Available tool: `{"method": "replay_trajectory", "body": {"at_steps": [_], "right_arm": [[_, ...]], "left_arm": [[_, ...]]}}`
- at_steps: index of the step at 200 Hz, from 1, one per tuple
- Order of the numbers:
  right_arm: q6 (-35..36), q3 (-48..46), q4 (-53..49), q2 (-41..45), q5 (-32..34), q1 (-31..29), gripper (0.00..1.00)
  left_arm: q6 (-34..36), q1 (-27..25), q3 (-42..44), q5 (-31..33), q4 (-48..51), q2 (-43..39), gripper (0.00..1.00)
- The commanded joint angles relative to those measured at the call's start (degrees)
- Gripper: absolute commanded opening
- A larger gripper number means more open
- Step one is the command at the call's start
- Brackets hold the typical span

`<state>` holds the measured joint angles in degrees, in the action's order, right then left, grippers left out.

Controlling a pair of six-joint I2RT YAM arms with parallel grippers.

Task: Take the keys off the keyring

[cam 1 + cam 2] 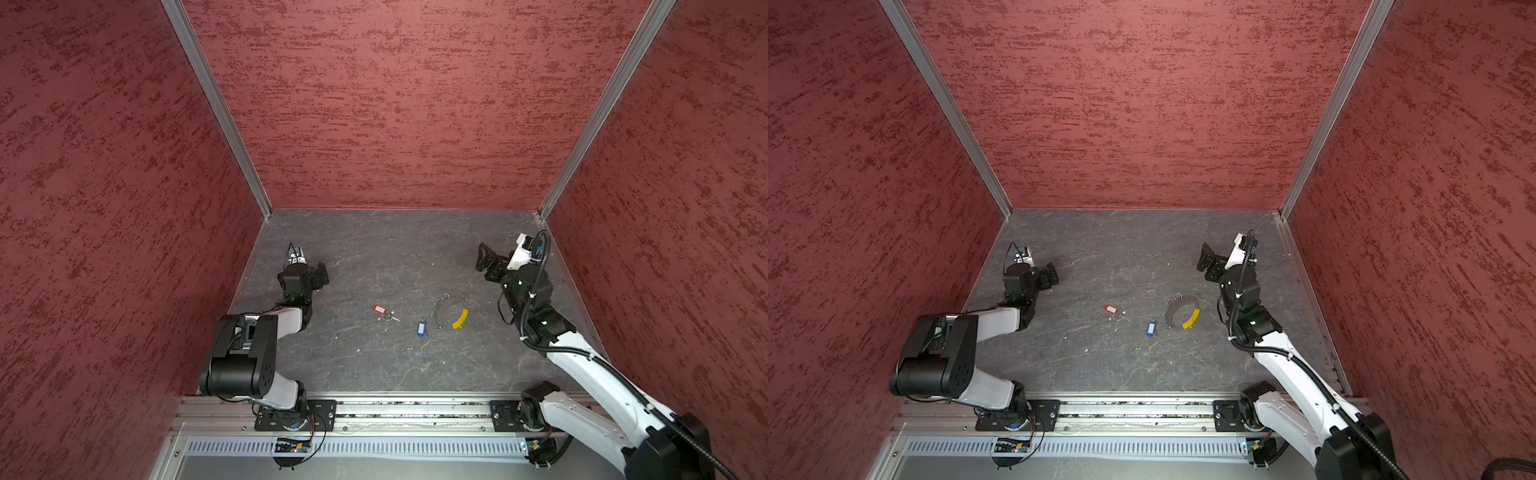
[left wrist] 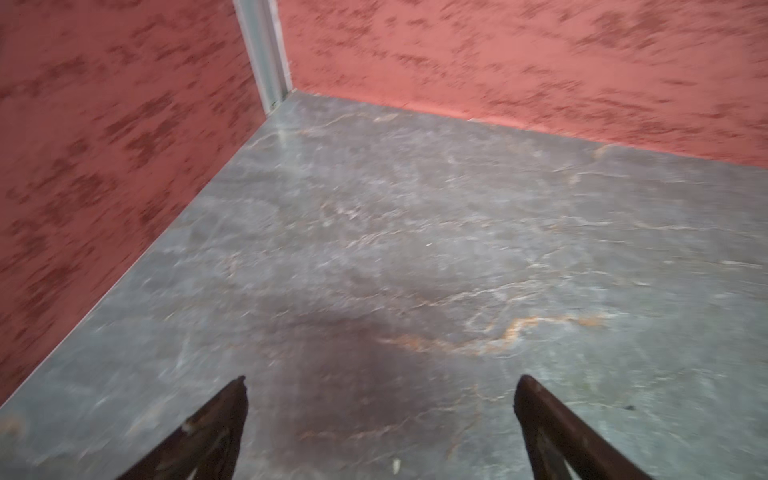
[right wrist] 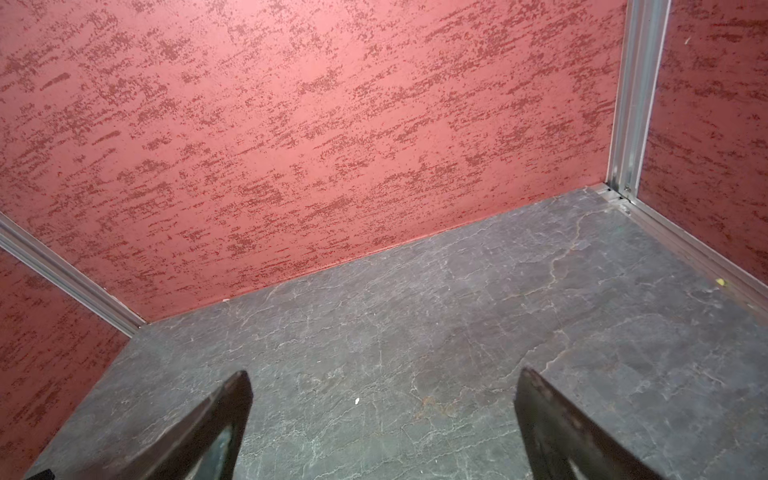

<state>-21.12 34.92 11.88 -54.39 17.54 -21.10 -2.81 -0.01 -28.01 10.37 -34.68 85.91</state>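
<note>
So far: red-tagged key [image 1: 379, 308] is lying clear of the keyring [image 1: 451, 309], at its nine o'clock.
Left: blue-tagged key [image 1: 421, 327] is sitting just beside it at seven o'clock; linked or loose, cannot tell.
Claws: left claw [image 1: 322, 276] and right claw [image 1: 484, 259] are hanging wide open, empty, at the table's [image 1: 374, 374] ten and two.
Room: side walls [image 1: 208, 249] are standing close behind both claws; bare table is surrounding the keyring.
</note>
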Motion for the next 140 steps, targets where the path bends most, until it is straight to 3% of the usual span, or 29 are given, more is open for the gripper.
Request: {"method": "replay_trajectory", "body": {"at_steps": [1,21,32,40,49,88,140], "right_arm": [[2.38,-2.40,6.04,0.20,-1.92,0.77,0.99],[3.36,-4.78,10.24,0.82,-2.58,1.31,0.99],[3.86,-5.26,10.87,1.02,-2.60,1.74,0.99],[4.39,-5.31,10.88,0.95,-2.58,2.07,0.99],[4.68,-5.30,10.80,0.98,-2.60,2.37,0.99],[4.68,-7.00,14.17,0.71,-2.15,4.75,0.99],[7.81,-10.14,20.47,-1.10,-2.99,15.72,0.99]], "left_arm": [[2.84,0.45,1.71,-6.72,-6.58,0.03,0.99],[3.13,1.56,4.27,-11.47,-11.07,0.36,0.99],[4.05,1.27,6.93,-11.64,-19.26,2.74,0.99],[3.89,0.66,6.08,-10.18,-14.96,1.53,0.99],[4.12,0.67,6.82,-10.15,-18.85,2.56,0.99],[3.42,1.29,6.27,-10.62,-16.35,1.92,0.99],[3.19,1.35,6.30,-10.71,-16.58,2.07,0.99]]}}
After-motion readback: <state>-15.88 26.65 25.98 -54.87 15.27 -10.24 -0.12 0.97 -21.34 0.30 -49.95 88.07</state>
